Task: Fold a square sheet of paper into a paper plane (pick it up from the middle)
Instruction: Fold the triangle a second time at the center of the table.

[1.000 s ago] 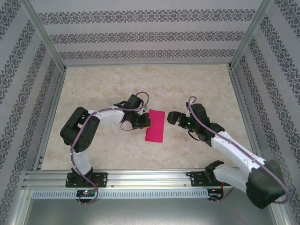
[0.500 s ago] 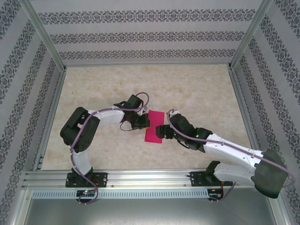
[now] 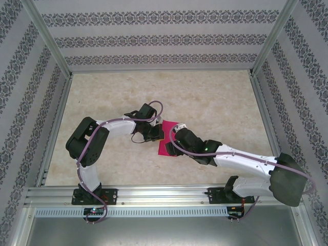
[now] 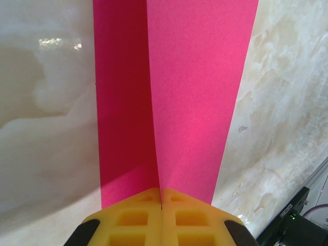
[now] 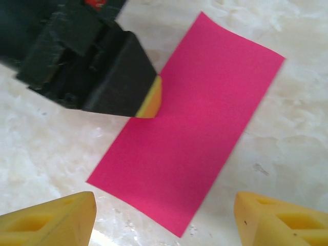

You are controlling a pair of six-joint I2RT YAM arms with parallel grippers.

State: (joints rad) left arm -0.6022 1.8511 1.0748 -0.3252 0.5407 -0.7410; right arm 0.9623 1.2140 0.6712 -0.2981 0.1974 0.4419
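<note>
Left side: left gripper [image 3: 155, 132], jaws fully closed, pinching the thin magenta-pink paper sheet [image 5: 205, 113] at the middle of its long edge, the sheet's 9 o'clock side. The left wrist view has the yellow fingertips [image 4: 138, 223] pressed together with paper between them. A straight line runs away from them down the sheet, with darker pink to its left. Whether that is a crease or a lifted layer casting shadow, cannot tell.

Centre: the sheet lies on the pale marbled counter [image 3: 215, 97], near its middle. It reads as a long rectangle rather than a square, so likely folded in half. The long axis runs roughly 1 to 7 o'clock in the top view. No nose folds or wings visible.

Right side: the right arm reaches in from 4 o'clock. The right gripper [image 5: 166, 215] hangs over the sheet, jaws spread wide, holding nothing. The 6 o'clock end of the sheet lies between its two yellow tips. Contact with the paper cannot be judged.

Step, as judged: early, with the half-fold held down by the left gripper and the right setting up to work it. Next move probably calls for the right gripper to come down on the free side, to press the crease or catch a corner, while the left anchors the sheet. Thin paper may slide or buckle.

Count: one sheet, two arms, two grippers, no finished plane.
</note>
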